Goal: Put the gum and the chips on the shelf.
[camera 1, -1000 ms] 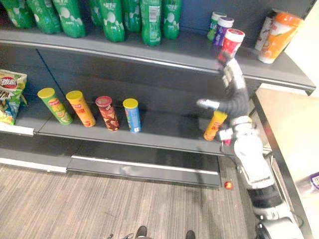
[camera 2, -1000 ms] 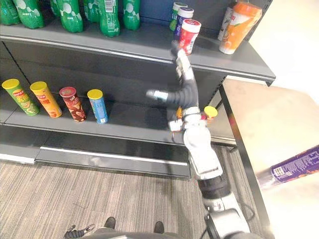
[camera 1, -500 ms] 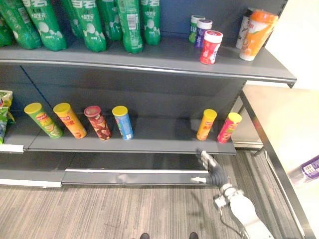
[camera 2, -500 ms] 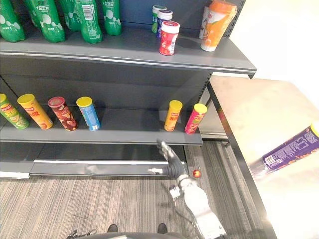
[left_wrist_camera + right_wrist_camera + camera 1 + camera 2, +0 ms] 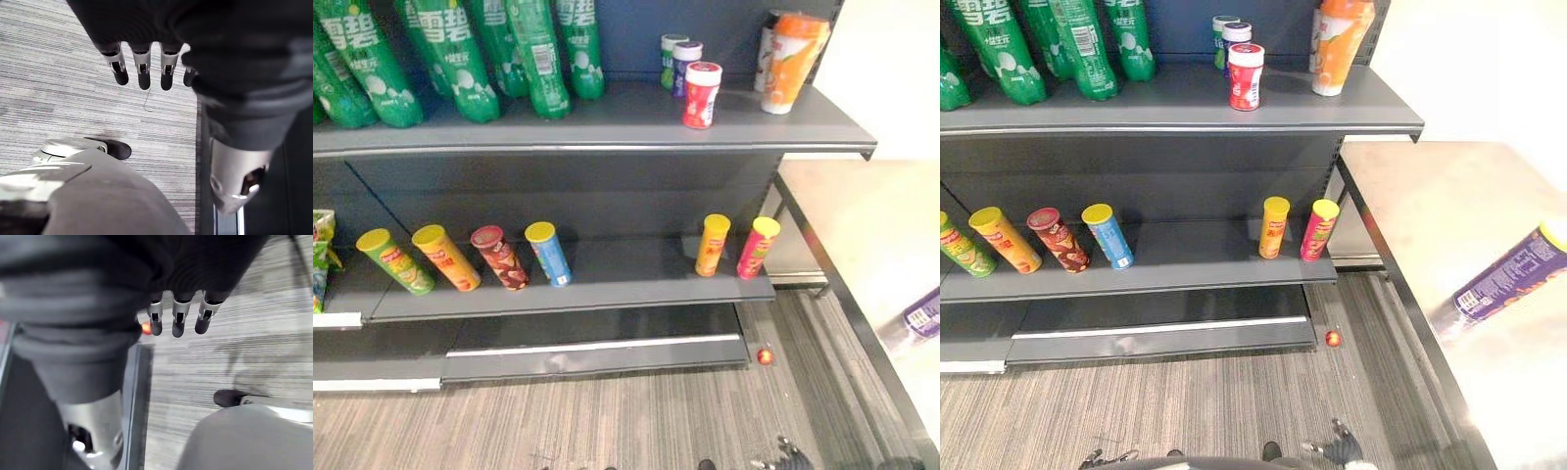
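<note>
Red gum jar [image 5: 702, 95] upright on upper shelf [image 5: 626, 117]

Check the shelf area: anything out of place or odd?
Two things. A small red ball lies on the floor at the lower right end of the shelf, and a purple can stands upright on the table beside it.

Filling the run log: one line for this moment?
left hand: open, empty | right hand: open, empty | red gum canister: on top shelf | purple chips can: on table
</note>
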Robot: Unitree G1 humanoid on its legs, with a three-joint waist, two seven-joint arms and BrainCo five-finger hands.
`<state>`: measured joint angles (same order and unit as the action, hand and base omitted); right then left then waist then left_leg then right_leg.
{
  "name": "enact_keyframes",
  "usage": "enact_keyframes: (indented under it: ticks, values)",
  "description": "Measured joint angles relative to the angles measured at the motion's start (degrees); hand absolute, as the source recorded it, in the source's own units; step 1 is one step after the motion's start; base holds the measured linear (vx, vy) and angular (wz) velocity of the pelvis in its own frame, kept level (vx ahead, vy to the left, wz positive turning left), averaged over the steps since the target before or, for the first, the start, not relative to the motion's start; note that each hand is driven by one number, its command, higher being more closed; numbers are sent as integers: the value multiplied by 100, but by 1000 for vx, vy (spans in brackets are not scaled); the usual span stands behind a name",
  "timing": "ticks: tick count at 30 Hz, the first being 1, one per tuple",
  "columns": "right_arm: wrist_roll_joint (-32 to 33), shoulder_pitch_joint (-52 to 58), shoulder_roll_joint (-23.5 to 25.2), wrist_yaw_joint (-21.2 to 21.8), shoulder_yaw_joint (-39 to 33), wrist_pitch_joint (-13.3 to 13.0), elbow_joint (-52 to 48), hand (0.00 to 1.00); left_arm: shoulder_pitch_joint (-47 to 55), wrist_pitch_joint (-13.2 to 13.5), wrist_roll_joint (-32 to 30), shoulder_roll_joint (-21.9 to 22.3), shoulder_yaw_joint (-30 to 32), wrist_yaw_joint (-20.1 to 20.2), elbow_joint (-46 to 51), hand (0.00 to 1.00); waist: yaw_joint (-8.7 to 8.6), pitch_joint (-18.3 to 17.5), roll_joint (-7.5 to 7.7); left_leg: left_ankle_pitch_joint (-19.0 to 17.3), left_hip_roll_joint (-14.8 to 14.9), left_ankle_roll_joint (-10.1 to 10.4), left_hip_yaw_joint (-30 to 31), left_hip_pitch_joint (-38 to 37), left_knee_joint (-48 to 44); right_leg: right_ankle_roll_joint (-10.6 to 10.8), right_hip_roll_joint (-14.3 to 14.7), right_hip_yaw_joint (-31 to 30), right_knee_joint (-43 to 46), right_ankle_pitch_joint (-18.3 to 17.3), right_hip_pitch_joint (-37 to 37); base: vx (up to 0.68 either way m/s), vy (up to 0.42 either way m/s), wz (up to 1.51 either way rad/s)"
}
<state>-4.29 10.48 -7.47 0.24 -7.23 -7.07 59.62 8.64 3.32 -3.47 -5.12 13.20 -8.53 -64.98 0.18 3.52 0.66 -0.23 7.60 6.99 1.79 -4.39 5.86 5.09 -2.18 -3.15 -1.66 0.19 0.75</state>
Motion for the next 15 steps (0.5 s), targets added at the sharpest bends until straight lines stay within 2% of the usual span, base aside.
enact_keyframes:
  ticks: [3, 4, 6, 7, 9, 11, 13, 14, 15]
  values:
    - [71, 72, 177, -97, -556, 107, 329, 0, 0, 3, 13, -5, 0, 23, -8, 0, -28, 11, 9, -50, -1, -1, -177, -77, -2, 4, 2, -112, 32, -6, -12, -19, 11, -24]
    - [80, 73, 200, -111, -669, 124, 385, 0, 0, 5, 14, -10, 0, 26, -7, 0, -29, 39, 58, -79, -1, -1, -262, -93, -4, 26, 8, -183, 118, -45, -69, -15, 17, -29]
    - [79, 76, 211, -127, -880, 154, 428, 0, -9, 7, 30, -13, 0, 33, -7, 0, -53, 72, 40, -113, -20, -47, -398, -156, -24, 45, 8, -296, 352, -132, -176, -7, 20, -30]
    - [78, 101, 239, -142, -1078, 178, 433, 0, -18, 28, 64, -16, 7, 37, -7, 0, -88, 161, 96, -125, -40, -53, -549, -245, -37, 72, -1, -393, 574, -229, -256, -7, 30, -45]
    - [79, 172, 358, -221, -1439, 189, 430, 0, -36, 40, 95, -66, 47, 60, -11, 0, -141, 222, 139, -141, -86, -43, -860, -404, -37, 132, -8, -634, 790, -296, -377, -16, 46, -63]
    - [77, 233, 578, -272, -1836, 235, 399, 0, -44, 39, 92, -96, 216, 106, -22, 0, -154, 334, 224, -217, -182, -154, -1387, -489, -38, 319, -49, -1008, 778, -261, -481, -39, 92, -107]
    - [78, 274, 736, -291, -2078, 334, 304, 0, -70, 40, 93, -99, 451, 121, 7, 0, -142, 402, 327, -244, -246, -253, -1863, -525, -38, 448, -265, -760, 687, -258, -672, -75, 106, -111]
    - [84, 298, 848, -302, -2191, 341, 194, 0, -67, 39, 94, -23, 575, 126, 6, 0, -144, 465, 213, -269, -209, -351, -2099, -548, -53, 563, -395, -382, 586, -428, -692, -43, 131, -110]
    - [86, 305, 914, -316, -2267, 350, 169, 0, -63, 40, 96, 51, 755, 119, 30, 0, -147, 571, 162, -331, -40, -336, -2401, -546, -224, 256, -545, 489, 937, -538, -791, -2, 142, -108]
